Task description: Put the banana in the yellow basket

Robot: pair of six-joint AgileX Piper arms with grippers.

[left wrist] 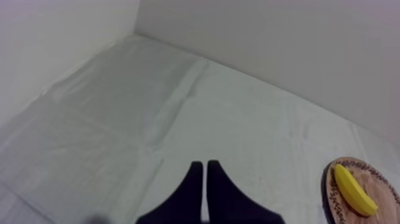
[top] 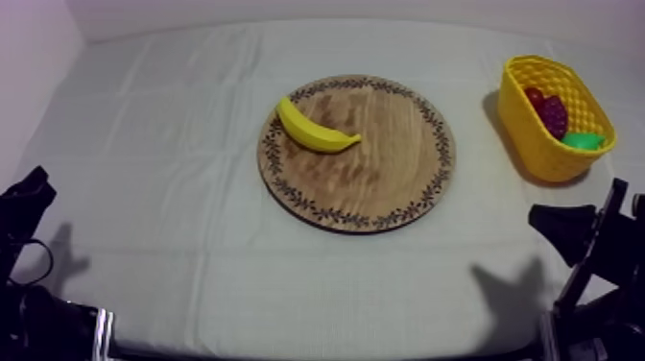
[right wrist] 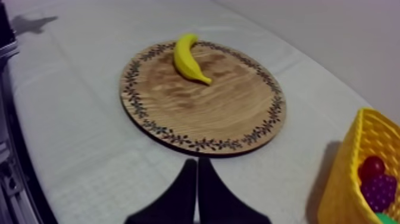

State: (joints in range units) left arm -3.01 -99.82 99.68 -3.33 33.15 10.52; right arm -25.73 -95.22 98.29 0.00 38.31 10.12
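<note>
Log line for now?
yellow banana on round wooden board | yellow basket right of board | left gripper shut | right gripper shut

Open cloth (top: 173,192) surrounds the wooden board (top: 384,182) on every side. On the board, the banana (top: 315,130) lies by the far-left rim, and the rest is bare wood. Well right of the board stands the yellow basket (top: 537,144), with toy fruit (top: 554,113) filling its floor.

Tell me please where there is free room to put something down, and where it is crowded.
Free: the wide cloth left of the board; the near strip in front of the board; the board's part right of the banana. Tighter: the gap between board and basket. Crowded: inside the basket, where fruit lies.
</note>
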